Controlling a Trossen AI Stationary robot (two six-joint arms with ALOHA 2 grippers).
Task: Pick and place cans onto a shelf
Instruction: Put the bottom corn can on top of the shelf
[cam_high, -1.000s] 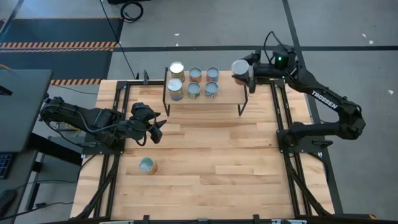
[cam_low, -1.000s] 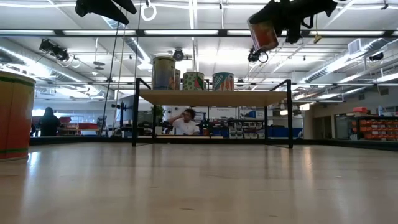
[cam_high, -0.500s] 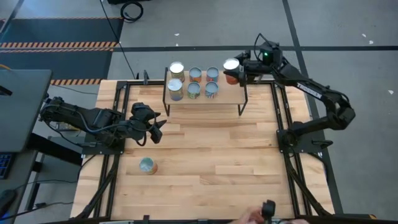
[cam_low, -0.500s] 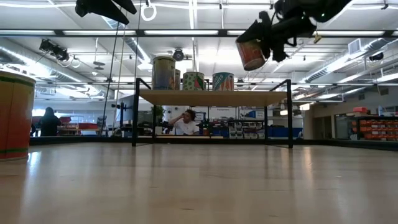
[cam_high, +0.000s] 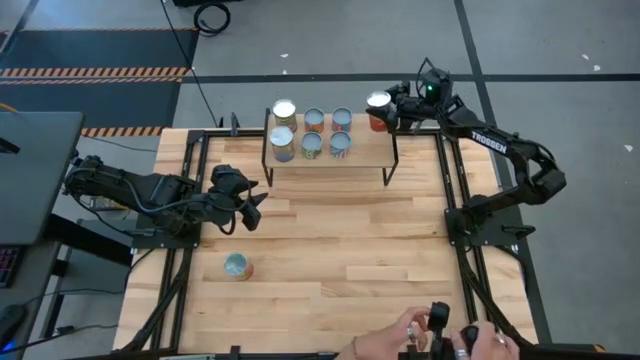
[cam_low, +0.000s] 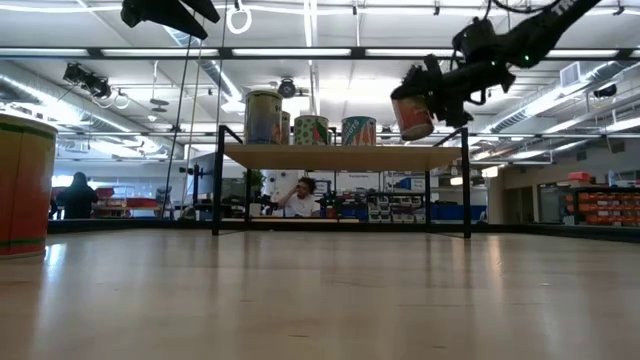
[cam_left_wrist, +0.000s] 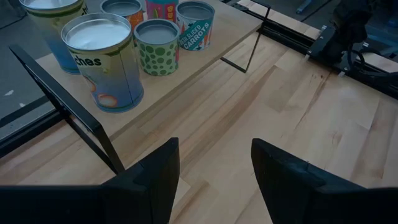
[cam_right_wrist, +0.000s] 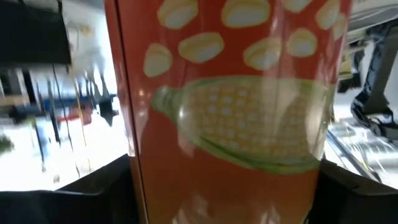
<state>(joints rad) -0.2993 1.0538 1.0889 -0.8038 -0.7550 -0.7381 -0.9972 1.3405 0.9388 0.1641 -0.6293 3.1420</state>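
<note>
My right gripper (cam_high: 386, 110) is shut on an orange can with a corn label (cam_right_wrist: 230, 106), held in the air by the far right corner of the light-wood shelf (cam_high: 362, 156). In the low view the can (cam_low: 413, 116) hangs just above the shelf board (cam_low: 345, 156). Several cans (cam_high: 311, 145) stand on their bases on the shelf's left and middle. One can (cam_high: 237, 266) stands on the table at the near left. My left gripper (cam_high: 254, 206) is open and empty over the table's left side, near of the shelf. My right gripper pinches the orange can's side wall (cam_right_wrist: 143, 155) between its two fingers (cam_right_wrist: 93, 186). The fingers come level from the table's right side. The can is lifted clear, nearly upright, its shiny top (cam_high: 378, 100) up, a little above the shelf's level.
A person's hands (cam_high: 440, 335) hold a dark device at the table's near edge, right of the middle. Black rails (cam_high: 455, 180) run along both sides of the table. Bare shelf board lies right of the cans (cam_high: 370, 150).
My right gripper has carried the orange can a little toward the table's left and down toward the shelf's right end; the can tipped on the way and now is nearly upright. A person's hands have come into view at the near edge.
</note>
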